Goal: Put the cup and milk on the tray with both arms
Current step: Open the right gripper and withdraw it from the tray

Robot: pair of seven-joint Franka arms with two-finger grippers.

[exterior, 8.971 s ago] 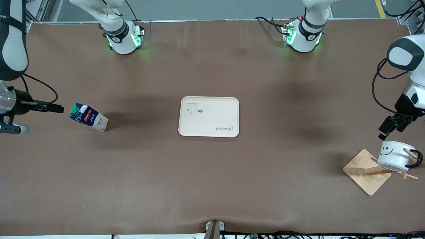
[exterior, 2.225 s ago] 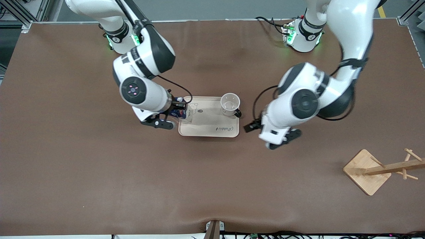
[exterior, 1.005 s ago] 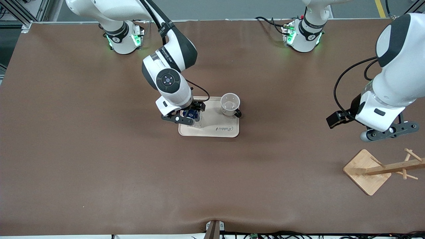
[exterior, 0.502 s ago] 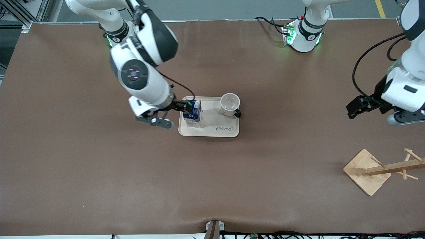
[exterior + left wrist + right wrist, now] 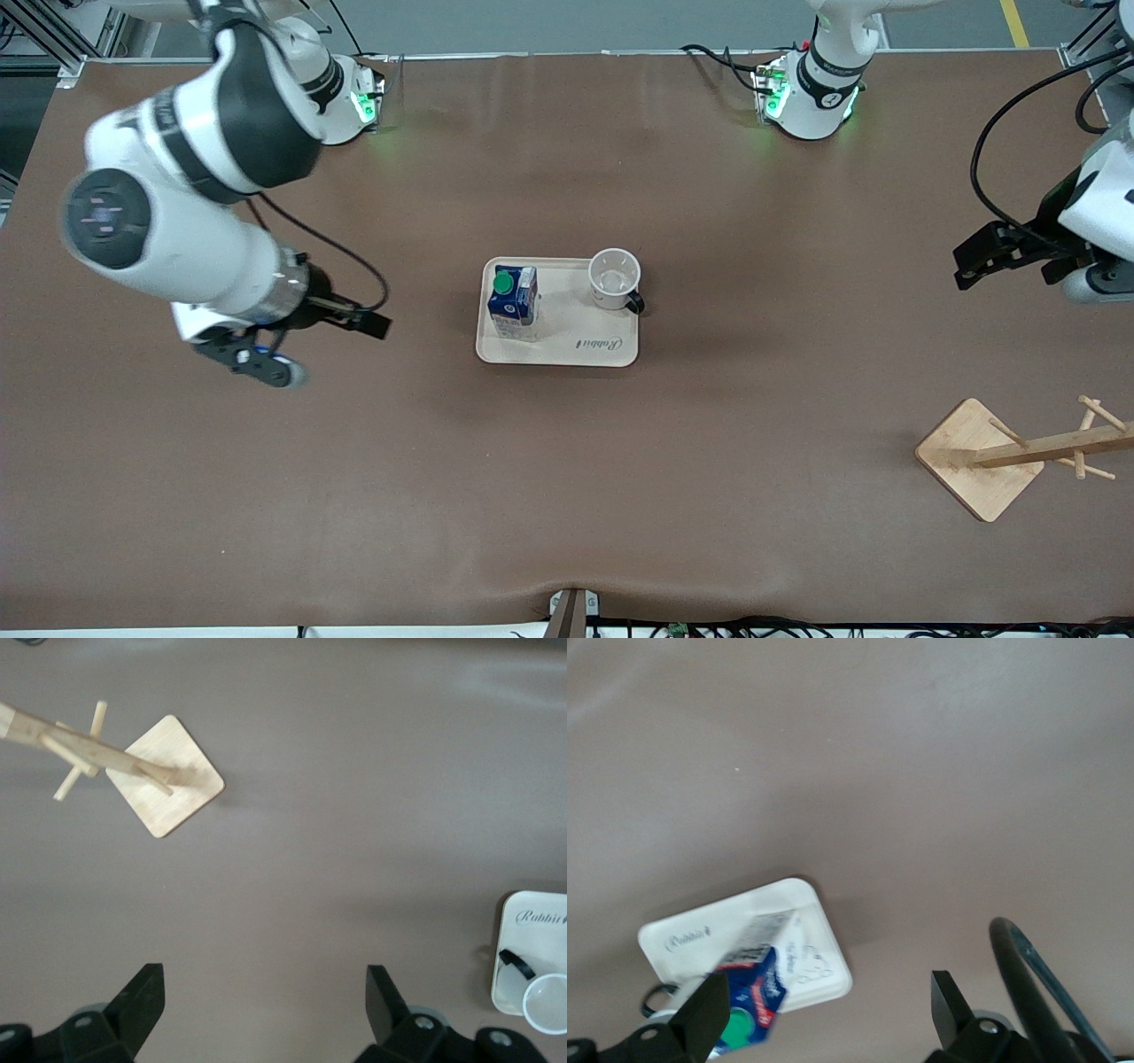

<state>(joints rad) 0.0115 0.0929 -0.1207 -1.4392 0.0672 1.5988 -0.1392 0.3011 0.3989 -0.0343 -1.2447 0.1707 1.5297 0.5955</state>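
Observation:
The beige tray lies mid-table. The blue and white milk stands upright on it at the end toward the right arm, green cap up. The white cup stands mouth-up in the tray's corner toward the left arm, farther from the front camera than the tray's lettering. My right gripper hangs open and empty over bare table, between the tray and the right arm's end. My left gripper hangs open and empty near the left arm's end. In the right wrist view the milk and tray show past the open gripper.
A wooden mug stand with pegs sits near the left arm's end, nearer the front camera; the left wrist view shows the stand, the tray corner and the cup past the open gripper. A black cable crosses the right wrist view.
My right gripper has let go of the milk, left standing on the tray, and drawn away toward the right arm's end. The left arm has drifted farther toward its own end.

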